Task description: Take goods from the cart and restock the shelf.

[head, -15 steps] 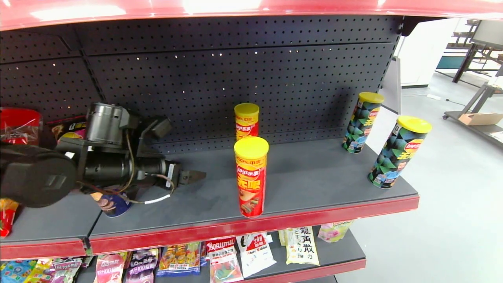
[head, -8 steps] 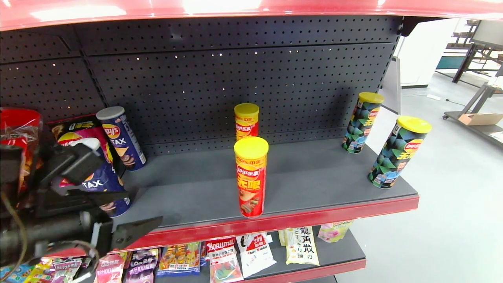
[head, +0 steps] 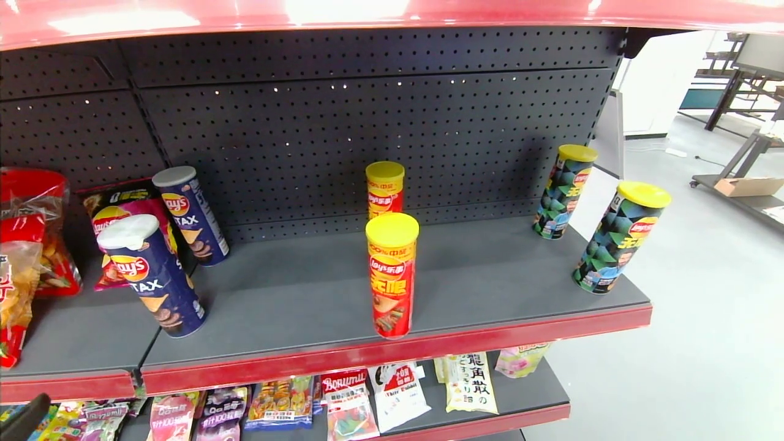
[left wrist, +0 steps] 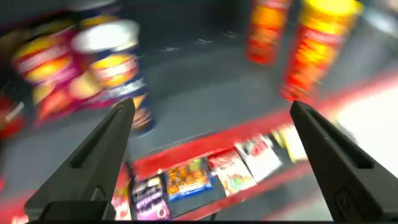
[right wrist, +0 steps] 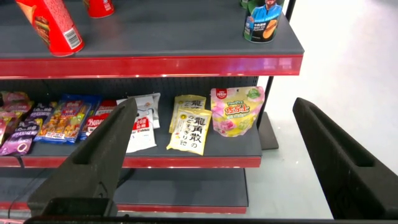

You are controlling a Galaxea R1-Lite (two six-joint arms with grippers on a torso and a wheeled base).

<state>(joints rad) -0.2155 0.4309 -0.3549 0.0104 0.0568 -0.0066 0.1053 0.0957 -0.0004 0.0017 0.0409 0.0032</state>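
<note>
shelf: dark grey board with a red front edge and a perforated back panel behind it.
front navy can: stands on its base near the front edge, toward the shelf's left end, with a white lid on top; nothing grips it.
rear navy can: stands behind the front navy can, close to the back panel and just beside a chip bag.
front red can: stands with its yellow lid on, at the front edge around the middle of the shelf.
rear red can: directly behind the front red can, against the back panel, the two apart.
patterned cans: one at the front right corner, the other at the back right corner, both with yellow lids.
snack bags: red bags at the shelf's left end.
lower shelf: flat packets lie in a row along it, under the cans.
left gripper: fingers spread wide with nothing between them. it is out in front of the front edge, facing the front navy can and the red cans; this view is blurred.
right gripper: fingers wide apart and empty. it is in front of the shelving, facing the lower shelf, well apart from every can.
</note>
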